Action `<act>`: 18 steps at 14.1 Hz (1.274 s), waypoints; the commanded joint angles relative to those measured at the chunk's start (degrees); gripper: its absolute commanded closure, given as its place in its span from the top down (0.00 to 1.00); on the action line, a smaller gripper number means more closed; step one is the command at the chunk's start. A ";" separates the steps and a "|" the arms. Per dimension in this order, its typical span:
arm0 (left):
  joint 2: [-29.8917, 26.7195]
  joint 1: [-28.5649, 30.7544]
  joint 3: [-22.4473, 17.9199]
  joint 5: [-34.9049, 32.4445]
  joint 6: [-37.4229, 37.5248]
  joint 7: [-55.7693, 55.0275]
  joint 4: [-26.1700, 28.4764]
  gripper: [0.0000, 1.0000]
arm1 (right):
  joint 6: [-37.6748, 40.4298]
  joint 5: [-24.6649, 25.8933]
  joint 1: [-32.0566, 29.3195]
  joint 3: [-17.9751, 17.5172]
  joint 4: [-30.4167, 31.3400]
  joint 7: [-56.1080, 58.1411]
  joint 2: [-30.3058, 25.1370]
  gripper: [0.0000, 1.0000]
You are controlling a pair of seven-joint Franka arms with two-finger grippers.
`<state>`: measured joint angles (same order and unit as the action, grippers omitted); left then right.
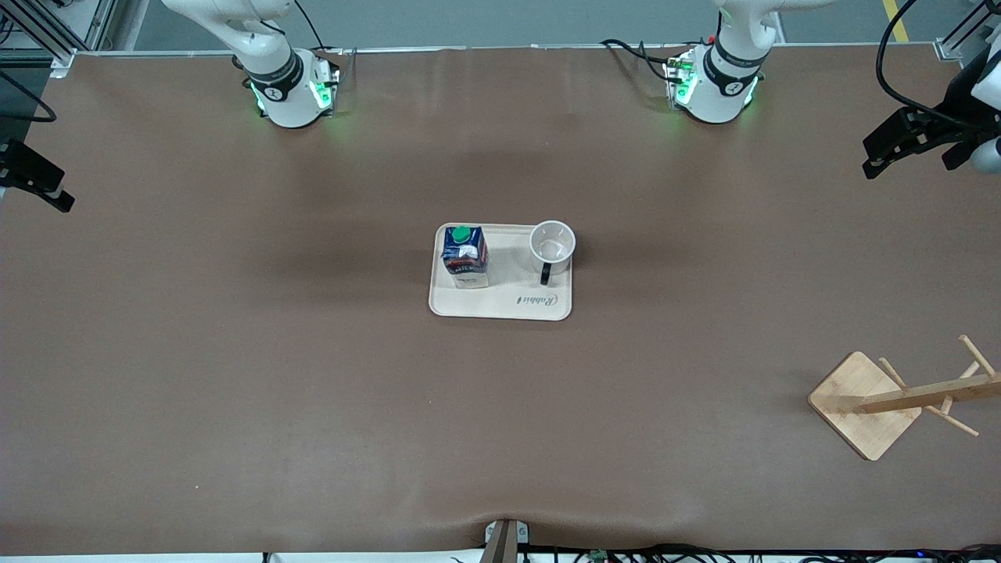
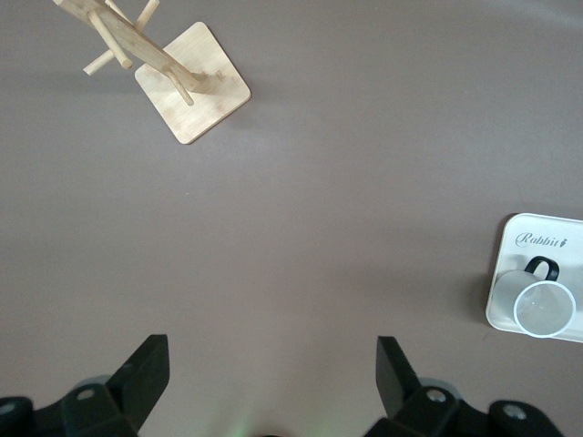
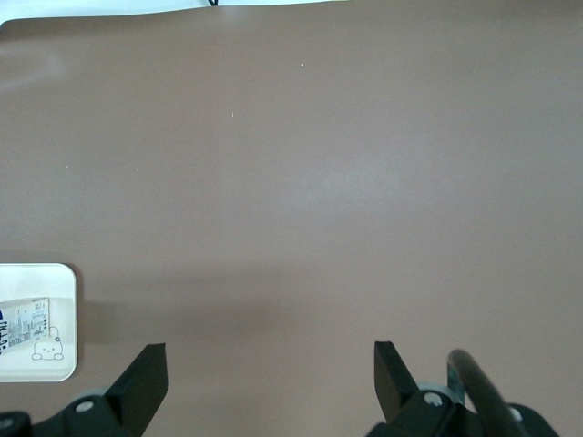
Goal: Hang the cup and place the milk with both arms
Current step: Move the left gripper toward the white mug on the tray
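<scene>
We stood in a robotics lab, two white jointed arms (image 1: 274, 74) bolted to a brown-covered table (image 1: 235, 352), bundled black cables (image 1: 899, 70), aluminium framing (image 1: 47, 31) at the edges.

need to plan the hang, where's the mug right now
In the front view the white mug stands upright on the beige tray at mid-table, beside the milk carton, on the tray's corner toward the left arm's end.

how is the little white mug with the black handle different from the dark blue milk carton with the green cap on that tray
The white mug with a black handle is round and open-topped, showing an empty pale inside; the dark blue milk carton with a green cap is boxy and closed. The mug stands toward the left arm's end of the beige tray, the carton toward the right arm's end. Both stand upright on that tray, apart from each other, and neither gripper is near them.
</scene>
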<state>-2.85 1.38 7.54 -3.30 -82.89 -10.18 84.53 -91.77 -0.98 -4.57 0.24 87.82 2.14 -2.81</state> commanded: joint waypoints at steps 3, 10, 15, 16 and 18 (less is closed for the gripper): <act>1.97 -0.42 0.20 0.22 0.98 0.69 -1.12 1.00 | 0.81 0.18 -0.36 -0.15 -0.98 -0.65 0.17 1.00; 8.99 -7.17 2.74 0.57 -0.33 -0.54 -1.48 1.00 | 0.81 0.27 -0.44 -0.15 -0.98 -0.65 0.17 1.00; 11.90 -16.57 4.07 1.27 -17.34 -2.64 10.44 1.00 | 0.72 0.36 -0.80 -0.06 -0.89 -0.82 1.14 1.00; 11.90 -17.81 4.07 1.27 -21.48 -4.04 13.96 1.00 | 0.89 0.36 -0.62 0.03 -0.46 -0.74 1.14 1.00; 12.77 -20.97 4.07 1.27 -27.12 -6.24 18.54 1.00 | 3.16 0.36 -0.62 -0.06 -0.45 -0.47 1.23 1.00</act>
<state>11.22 -17.49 11.95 -2.61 -105.06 -14.93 97.57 -90.61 -0.97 -4.70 0.61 87.79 1.95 -1.71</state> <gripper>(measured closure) 0.000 0.000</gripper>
